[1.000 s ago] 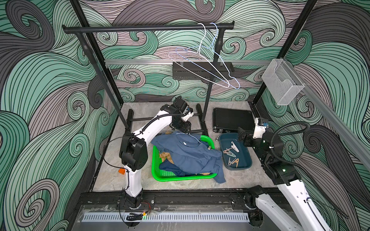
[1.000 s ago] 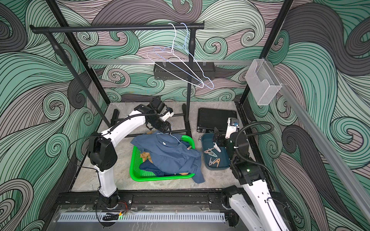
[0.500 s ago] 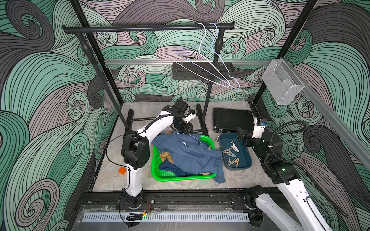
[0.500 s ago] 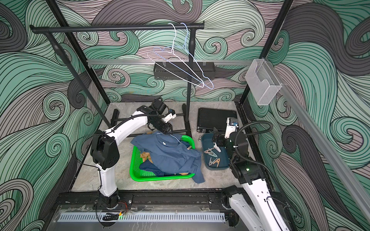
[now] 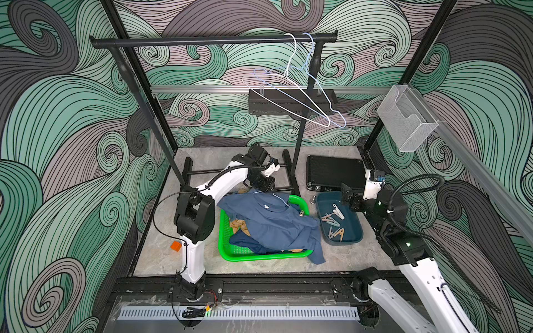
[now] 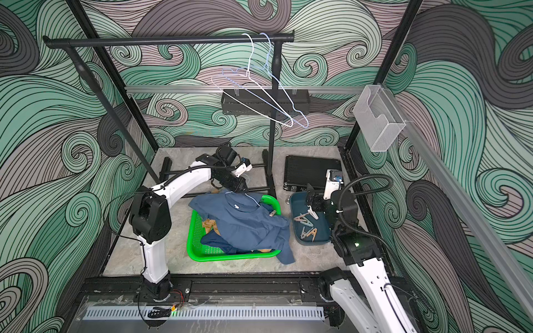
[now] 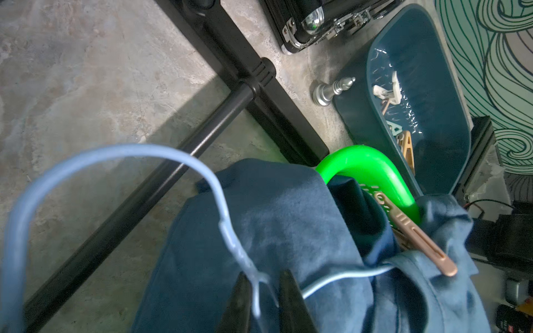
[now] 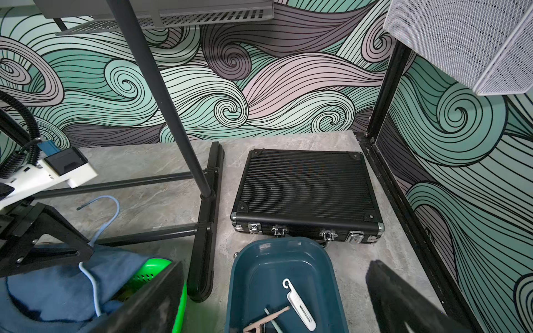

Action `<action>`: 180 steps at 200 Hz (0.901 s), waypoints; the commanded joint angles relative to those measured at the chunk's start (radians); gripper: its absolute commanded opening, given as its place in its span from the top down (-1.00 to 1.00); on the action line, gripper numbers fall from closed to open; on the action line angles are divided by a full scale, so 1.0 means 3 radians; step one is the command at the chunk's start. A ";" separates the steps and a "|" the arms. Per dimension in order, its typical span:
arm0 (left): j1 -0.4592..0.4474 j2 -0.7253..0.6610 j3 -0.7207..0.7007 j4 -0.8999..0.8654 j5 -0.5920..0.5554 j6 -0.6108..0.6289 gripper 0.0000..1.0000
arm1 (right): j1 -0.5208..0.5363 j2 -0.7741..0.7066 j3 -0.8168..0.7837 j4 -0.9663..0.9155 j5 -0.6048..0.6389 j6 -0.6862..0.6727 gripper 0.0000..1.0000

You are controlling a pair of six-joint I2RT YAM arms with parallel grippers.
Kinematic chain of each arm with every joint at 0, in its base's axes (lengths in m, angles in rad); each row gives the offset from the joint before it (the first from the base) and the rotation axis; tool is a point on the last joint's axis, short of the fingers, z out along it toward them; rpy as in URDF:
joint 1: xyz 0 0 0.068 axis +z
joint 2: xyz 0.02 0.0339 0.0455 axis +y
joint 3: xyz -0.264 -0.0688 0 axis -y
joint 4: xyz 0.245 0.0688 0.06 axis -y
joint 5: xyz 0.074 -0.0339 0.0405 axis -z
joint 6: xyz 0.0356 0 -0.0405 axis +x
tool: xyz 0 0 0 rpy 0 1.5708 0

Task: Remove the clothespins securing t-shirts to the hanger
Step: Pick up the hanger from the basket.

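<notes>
The tan clothespin (image 7: 418,239) sat clipped on the blue t-shirt (image 7: 288,225), which lay slumped over the green basket (image 7: 366,161). It looked light, stiff and springy, so you'd have pinched its free tail ends, not the limp cloth. Your left claw (image 7: 264,281) was closing on the hanger (image 7: 115,151) wire. The right claw (image 8: 275,266) hung open above the tray (image 8: 245,276). A second earlier, the left claw had stood wider and slightly higher.

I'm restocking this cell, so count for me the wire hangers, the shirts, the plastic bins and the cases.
Wire hangers: 3 (white hanger and blue hanger on the rail, third hanger in the blue shirt)
Shirts: 3 (blue shirt, navy shirt, tan shirt)
Plastic bins: 2 (green basket, teal tray)
Cases: 1 (black case)
Total: 9
</notes>
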 commanded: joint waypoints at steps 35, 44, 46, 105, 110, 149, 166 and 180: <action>0.0044 -0.0337 -0.0109 0.0203 0.0094 -0.0099 0.99 | -0.0018 -0.0027 -0.0054 0.0045 -0.0242 -0.0052 -0.98; 0.0050 -0.0417 -0.0156 0.0227 0.0109 -0.0119 1.00 | -0.0020 -0.0010 -0.0076 0.0036 -0.0354 -0.0089 -0.98; 0.0053 -0.0433 -0.0167 0.0239 0.0116 -0.0125 1.00 | -0.0016 -0.0005 -0.0080 0.0032 -0.0382 -0.0094 -0.98; 0.0204 -0.1142 -0.0563 0.0625 0.0618 -0.0339 1.00 | -0.0017 0.0177 0.0011 -0.0288 -0.1466 0.0017 -0.98; 0.0213 -0.1208 -0.0605 0.0686 0.0657 -0.0403 1.00 | -0.0018 0.0177 0.0020 -0.0310 -0.1518 0.0038 -0.98; 0.0397 -0.1730 -0.0873 0.1432 0.1055 -0.0988 1.00 | -0.0017 0.0067 0.0109 -0.0418 -0.1468 0.0020 -0.98; 0.0482 -0.1941 -0.0903 0.1684 0.1196 -0.1228 1.00 | -0.0016 0.0017 0.0151 -0.0450 -0.1388 0.0006 -0.98; 0.0543 -0.2053 -0.0866 0.1755 0.1214 -0.1303 1.00 | -0.0018 -0.0028 0.0180 -0.0461 -0.1352 0.0005 -0.98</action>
